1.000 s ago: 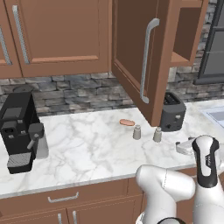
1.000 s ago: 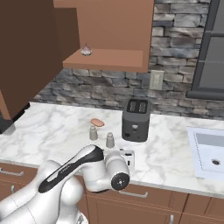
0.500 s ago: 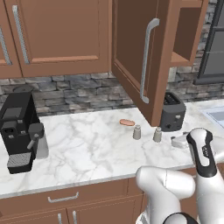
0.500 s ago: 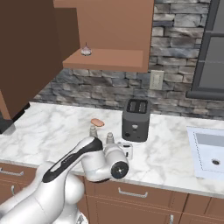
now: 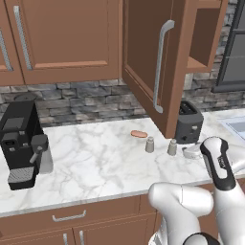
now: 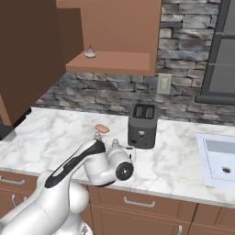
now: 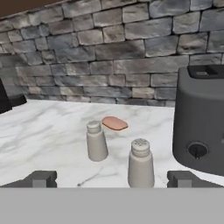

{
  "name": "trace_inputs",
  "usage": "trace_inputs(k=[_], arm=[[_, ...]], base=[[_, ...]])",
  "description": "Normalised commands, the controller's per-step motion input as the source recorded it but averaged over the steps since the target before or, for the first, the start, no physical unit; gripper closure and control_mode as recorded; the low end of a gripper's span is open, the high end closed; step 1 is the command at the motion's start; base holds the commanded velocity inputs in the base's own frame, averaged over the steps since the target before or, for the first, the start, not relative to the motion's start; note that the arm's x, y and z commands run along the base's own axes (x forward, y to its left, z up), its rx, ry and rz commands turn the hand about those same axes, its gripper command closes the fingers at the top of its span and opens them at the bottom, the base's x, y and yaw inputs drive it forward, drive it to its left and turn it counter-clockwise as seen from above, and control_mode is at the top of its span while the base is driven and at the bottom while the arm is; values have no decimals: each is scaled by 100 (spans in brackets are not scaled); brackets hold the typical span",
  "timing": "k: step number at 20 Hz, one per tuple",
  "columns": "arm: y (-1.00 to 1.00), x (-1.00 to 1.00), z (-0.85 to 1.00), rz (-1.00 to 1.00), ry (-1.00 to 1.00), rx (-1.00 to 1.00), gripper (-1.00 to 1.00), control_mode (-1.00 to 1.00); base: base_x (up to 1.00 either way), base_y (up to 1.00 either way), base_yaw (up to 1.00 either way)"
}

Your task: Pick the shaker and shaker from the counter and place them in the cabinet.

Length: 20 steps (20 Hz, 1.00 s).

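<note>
Standing at the far left of the white marble tabletop [image 5: 95,162] is a black coffee machine [image 5: 21,143], backed against the grey stone wall beneath closed brown wall cabinets. Further right, near the middle of the slab, a small orange-brown sausage-shaped item [image 5: 139,134] lies flat, and just in front of it stand the two grey shakers, both upright and a little apart from each other: the left shaker [image 5: 150,144] nearer the sausage-shaped item, the right shaker [image 5: 172,147] close to the toaster. Above them the cabinet [image 5: 201,48] hangs with its door [image 5: 153,62] swung open, the curved silver bar handle [image 5: 160,67] facing the room; in the right base view a small pale object [image 6: 90,53] sits on its wooden shelf [image 6: 110,63]. Right of the shakers a dark toaster [image 5: 189,125] rests on the tabletop, and beyond it the edge of a sink [image 6: 220,160] is set into the slab. The tool [image 7: 111,178] hovers low over the tabletop just in front of the shakers, its fingers [image 7: 40,178] spread wide and holding nothing; in the hand view the right shaker stands between the two tips, closer to the camera than the left one.
</note>
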Motion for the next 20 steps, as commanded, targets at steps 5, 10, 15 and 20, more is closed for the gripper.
trace_inputs(k=[5,10,15,20], arm=[[5,0,0,1,0,0,-100,-100],[7,0,-8,0,0,0,-100,-100],[6,4,-8,0,0,0,-100,-100],[12,19,-8,0,0,0,-100,-100]], base=[[0,0,0],[0,0,0],[0,0,0],[0,0,0]])
